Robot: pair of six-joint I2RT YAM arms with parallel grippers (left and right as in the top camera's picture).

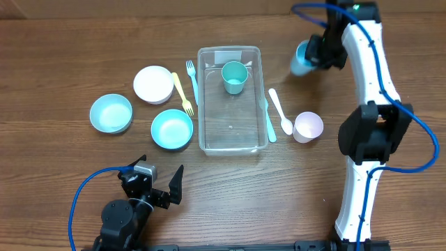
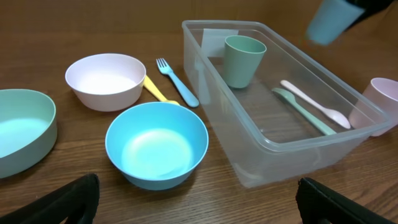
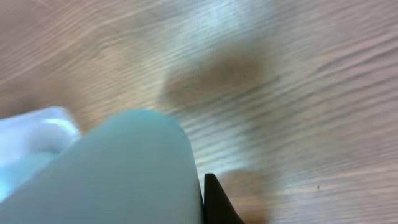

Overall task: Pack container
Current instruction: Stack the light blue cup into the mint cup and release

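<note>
The clear rectangular container (image 1: 230, 124) (image 2: 292, 142) stands mid-table with a green cup (image 1: 234, 76) (image 2: 244, 59) upright inside its far end. My right gripper (image 1: 311, 54) hovers right of the container's far corner, shut on a light-blue cup (image 1: 302, 60) (image 2: 329, 22) (image 3: 118, 177). In the right wrist view the cup fills the lower left, pressed against one black finger (image 3: 214, 204); the other finger is hidden. My left gripper (image 1: 159, 183) (image 2: 199, 208) is raised at the near table edge, open, nothing between its fingers (image 2: 68, 205).
Right of the container lie a teal utensil (image 1: 268, 122), a white spoon (image 1: 280, 110) and a pink cup (image 1: 307, 127). On its left are a blue fork (image 1: 192, 80), a yellow fork (image 1: 182, 94), a white bowl (image 1: 153, 84) and two light-blue bowls (image 1: 172, 130), (image 1: 111, 113).
</note>
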